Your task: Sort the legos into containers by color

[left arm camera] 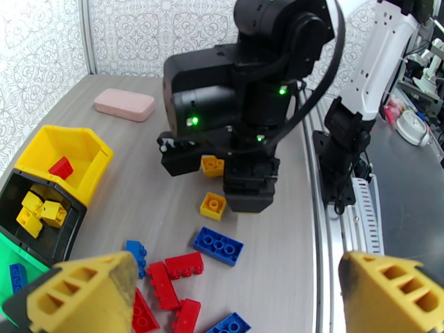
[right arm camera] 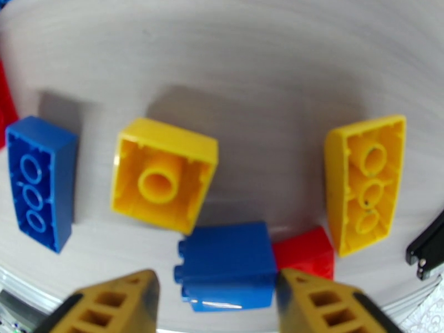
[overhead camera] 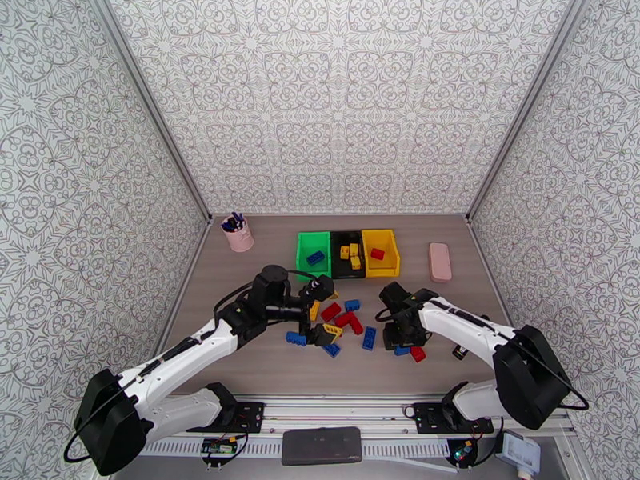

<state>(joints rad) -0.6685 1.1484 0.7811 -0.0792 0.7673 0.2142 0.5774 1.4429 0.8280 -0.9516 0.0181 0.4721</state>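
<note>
Red, blue and yellow legos (overhead camera: 346,320) lie scattered on the table in front of the containers: green bin (overhead camera: 303,258), black bin (overhead camera: 338,243), yellow bin (overhead camera: 390,254). The green bin holds a blue brick (overhead camera: 315,257), the black bin yellow bricks (left arm camera: 39,209), and the yellow bin a red brick (left arm camera: 61,167). My left gripper (left arm camera: 238,306) hovers wide open over red bricks (left arm camera: 169,276) and a blue brick (left arm camera: 218,245). My right gripper (right arm camera: 216,278) is low over the table, its fingers (right arm camera: 327,303) on either side of a small blue brick (right arm camera: 227,262), with a gap on the left.
A pink cup of pens (overhead camera: 238,234) stands at the back left, and a flat pink slab (overhead camera: 439,262) lies right of the bins. Two overturned yellow bricks (right arm camera: 161,173) (right arm camera: 363,181), a blue brick (right arm camera: 39,181) and a red one (right arm camera: 305,251) surround the right gripper.
</note>
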